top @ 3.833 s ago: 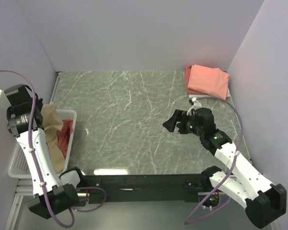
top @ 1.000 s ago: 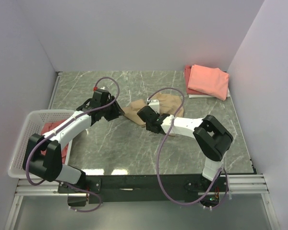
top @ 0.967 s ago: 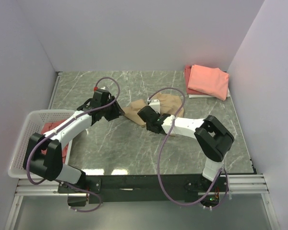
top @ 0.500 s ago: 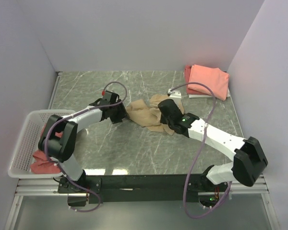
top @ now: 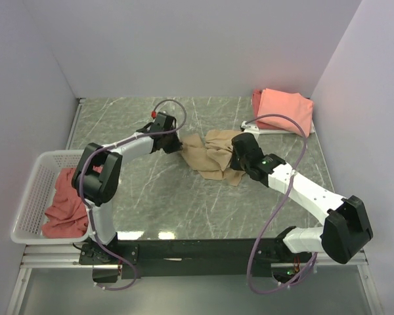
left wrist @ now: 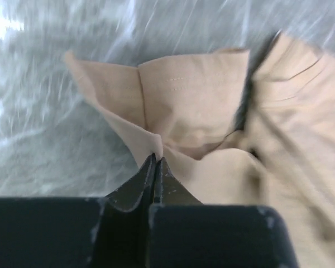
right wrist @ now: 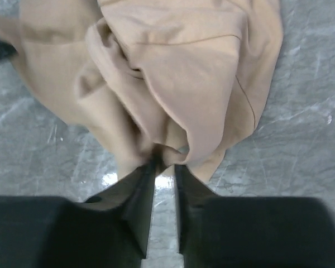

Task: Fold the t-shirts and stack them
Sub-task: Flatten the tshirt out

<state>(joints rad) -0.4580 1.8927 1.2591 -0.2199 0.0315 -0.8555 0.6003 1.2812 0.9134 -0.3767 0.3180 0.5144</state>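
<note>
**No readable markings**

You have no text, label, brand, number or sign to read in any of the three views. The tan t-shirt (left wrist: 195, 106), seen close up by both wrist cameras, shows only plain cloth and a line of stitching along a hem. No tag or print on it is legible.

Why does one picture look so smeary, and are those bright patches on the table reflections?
Left wrist view: smeared, the tan t-shirt and marbled table streaked, likely motion blur. Right wrist view: sharper, a small glare spot on the table under the shirt's edge. Top view: crisp, a pale reflected strip along the table's near edge.
</note>
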